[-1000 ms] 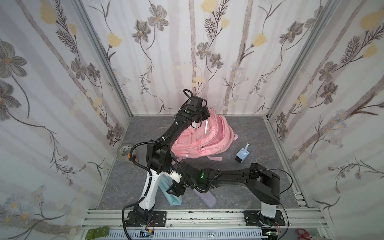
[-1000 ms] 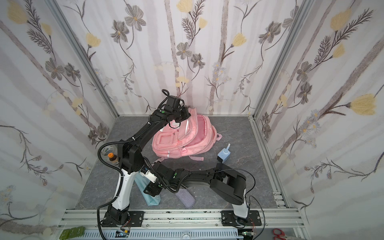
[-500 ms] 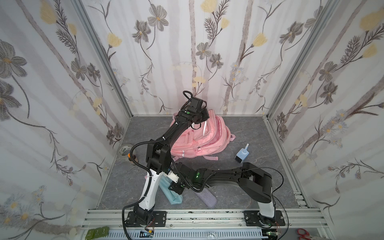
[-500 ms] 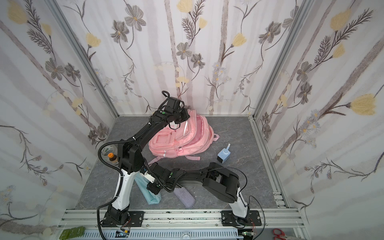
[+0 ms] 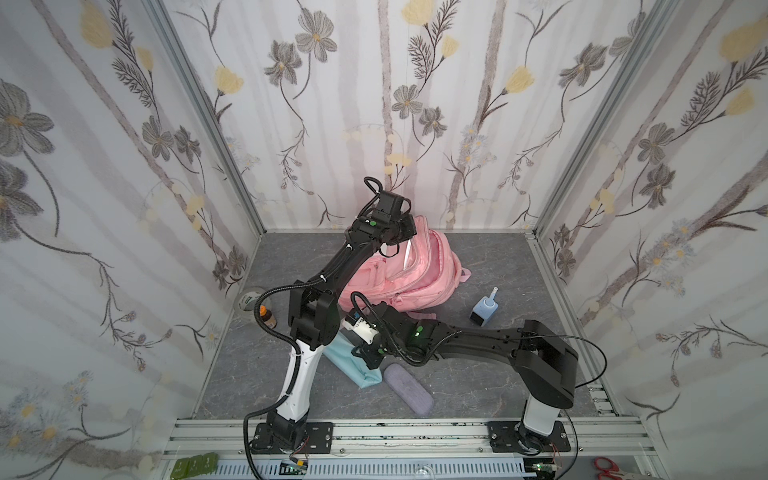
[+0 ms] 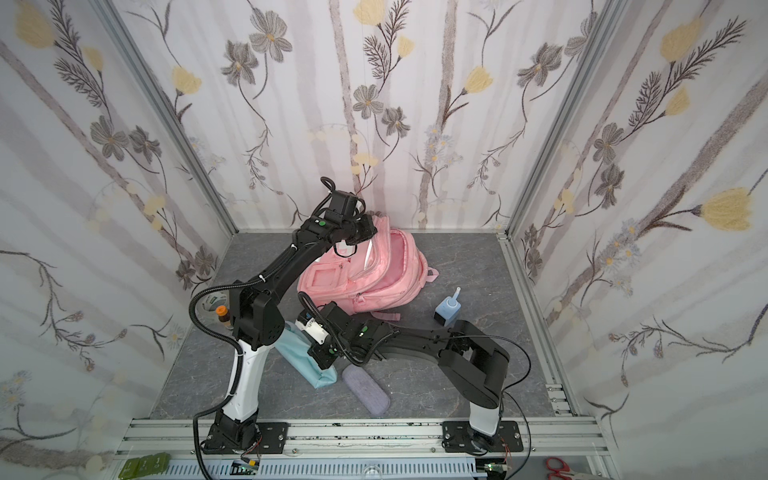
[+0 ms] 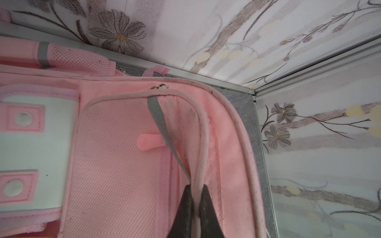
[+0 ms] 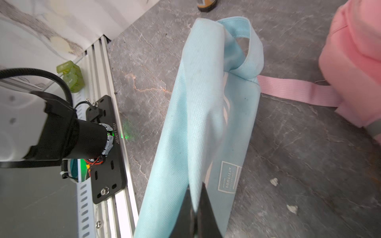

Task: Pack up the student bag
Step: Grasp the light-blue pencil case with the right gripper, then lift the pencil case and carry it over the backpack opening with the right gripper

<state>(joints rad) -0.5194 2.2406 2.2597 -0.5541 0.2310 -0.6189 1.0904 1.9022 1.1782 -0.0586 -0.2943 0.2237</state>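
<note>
- As I watch the left wrist view, the left gripper (image 7: pixel 194 188) pinches the piped rim of the student bag (image 7: pixel 123 164) at its open mouth.
- The right gripper (image 8: pixel 194 191) is closed on a fold of the teal pouch (image 8: pixel 195 123).
- In both top views the student bag lies near the back wall, and the teal pouch lies nearer the front, just beside 1 purple case (image 5: pixel 407 388).

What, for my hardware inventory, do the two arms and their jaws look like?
Both the left arm and the right arm are mostly black boxy links above a white lowest link. Each carries small green lights and a looping black cable; the left arm's is a ribbed hose. The left gripper and right gripper have dark, tapering wedge jaws.
</note>
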